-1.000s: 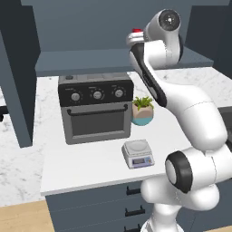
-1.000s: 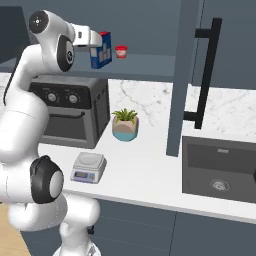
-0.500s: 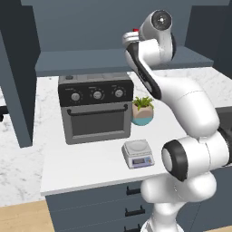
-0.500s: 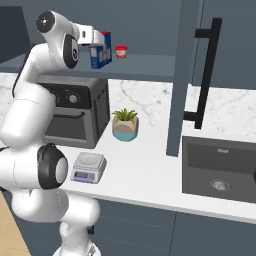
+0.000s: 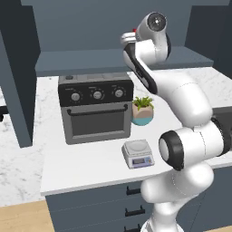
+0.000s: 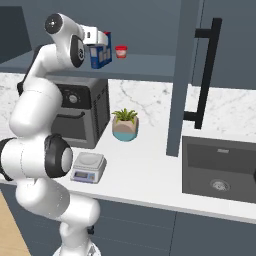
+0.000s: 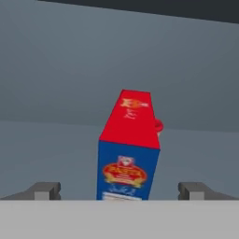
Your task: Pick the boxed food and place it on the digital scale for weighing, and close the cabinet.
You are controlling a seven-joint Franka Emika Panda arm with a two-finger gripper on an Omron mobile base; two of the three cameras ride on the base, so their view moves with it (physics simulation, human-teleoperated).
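The boxed food [image 7: 128, 154], red on top with a blue front, stands upright on the cabinet shelf [image 6: 145, 62]. My gripper [image 7: 120, 191] is open just in front of it, one fingertip on each side and not touching. From the right base view the gripper [image 6: 104, 39] hovers at the top of the box [image 6: 101, 55]. The digital scale [image 6: 88, 167] sits bare near the counter's front edge, and it is also seen in the left base view [image 5: 137, 153]. The cabinet door [image 6: 181, 75] with its black bar handle [image 6: 205, 75] stands open.
A tiny red cup [image 6: 120, 51] stands on the shelf just behind the box. Below are a dark toaster oven [image 5: 95, 108] and a potted plant [image 6: 125, 125]. A sink [image 6: 222, 170] lies to the right. Another open cabinet door [image 5: 18, 77] stands at the left.
The upper arm has swung left and forward, bringing the hand a little closer to the box. The gripper has stayed open. The box and the scale have not moved.
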